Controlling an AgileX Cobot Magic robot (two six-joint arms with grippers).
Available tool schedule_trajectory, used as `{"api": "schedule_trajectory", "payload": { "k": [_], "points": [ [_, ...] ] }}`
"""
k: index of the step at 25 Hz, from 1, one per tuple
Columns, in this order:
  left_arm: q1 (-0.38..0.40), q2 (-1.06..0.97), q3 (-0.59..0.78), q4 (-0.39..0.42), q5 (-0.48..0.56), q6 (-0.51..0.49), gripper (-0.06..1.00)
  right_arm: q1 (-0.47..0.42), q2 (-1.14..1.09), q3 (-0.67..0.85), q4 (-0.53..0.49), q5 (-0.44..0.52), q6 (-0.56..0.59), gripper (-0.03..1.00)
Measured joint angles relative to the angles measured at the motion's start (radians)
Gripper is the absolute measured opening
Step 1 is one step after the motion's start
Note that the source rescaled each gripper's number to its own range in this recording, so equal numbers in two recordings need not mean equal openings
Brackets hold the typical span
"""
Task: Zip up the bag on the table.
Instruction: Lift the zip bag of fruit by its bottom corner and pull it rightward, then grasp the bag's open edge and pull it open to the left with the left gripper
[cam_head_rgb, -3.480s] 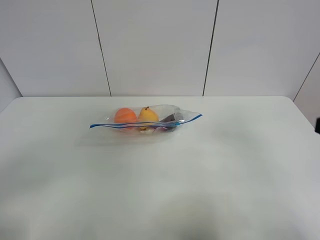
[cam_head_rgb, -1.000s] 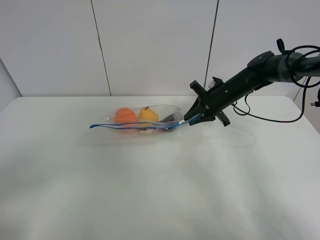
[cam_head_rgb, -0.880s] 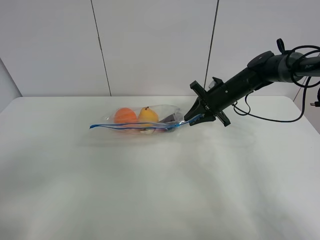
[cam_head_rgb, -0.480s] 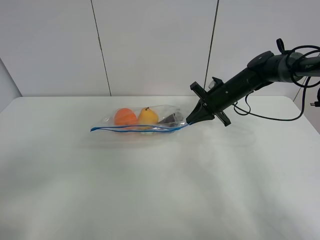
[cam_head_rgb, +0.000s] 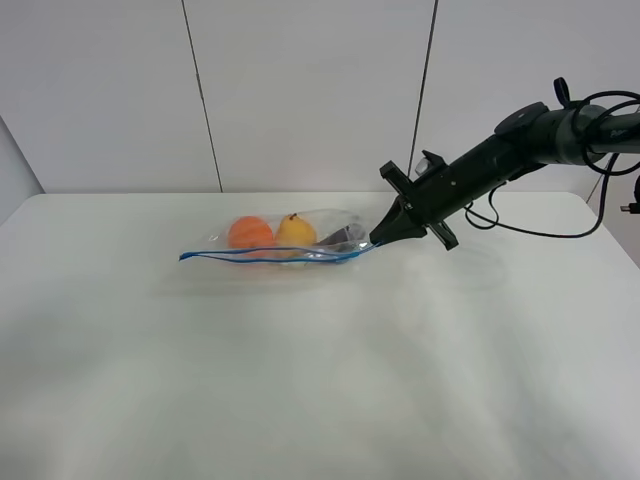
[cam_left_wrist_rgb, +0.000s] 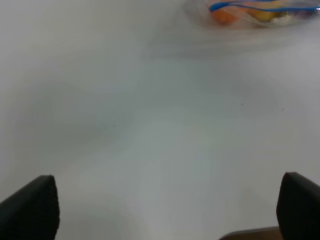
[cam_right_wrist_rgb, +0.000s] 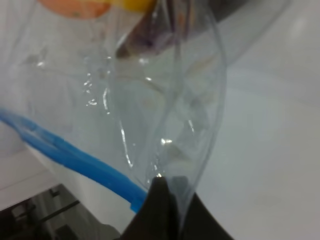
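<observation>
1. We see the bag (cam_head_rgb: 285, 243) lying on the table (cam_head_rgb: 320, 380), toward its far side, its blue zip strip (cam_head_rgb: 260, 255) facing the near edge.
2. Our right gripper (cam_head_rgb: 383, 238) is clenched on the bag's right corner.
3. Our left gripper (cam_left_wrist_rgb: 165, 210) hangs spread wide over the table, well apart from the bag.

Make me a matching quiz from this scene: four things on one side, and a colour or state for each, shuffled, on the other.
Things:
1 zip strip
2 right gripper
3 left gripper
4 leftmost fruit

Colours or states:
a orange
b open, away from the bag
c blue
d shut on the bag's end

Pairs: 1-c, 2-d, 3-b, 4-a
</observation>
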Motion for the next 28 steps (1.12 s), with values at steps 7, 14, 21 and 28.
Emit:
{"api": "schedule_trajectory", "payload": {
  "k": [7,14,21,28],
  "points": [
    [0.0,0.0,0.0,0.0,0.0,0.0,1.0,0.034,0.0,0.0,0.06,0.019,-0.03,0.0],
    [0.0,0.0,0.0,0.0,0.0,0.0,1.0,0.101,0.0,0.0,0.063,0.019,-0.034,0.0],
    [0.0,0.0,0.0,0.0,0.0,0.0,1.0,0.105,0.0,0.0,0.058,0.02,-0.035,0.0],
    [0.0,0.0,0.0,0.0,0.001,0.0,1.0,0.105,0.0,0.0,0.054,0.02,-0.035,0.0]
  ]
}}
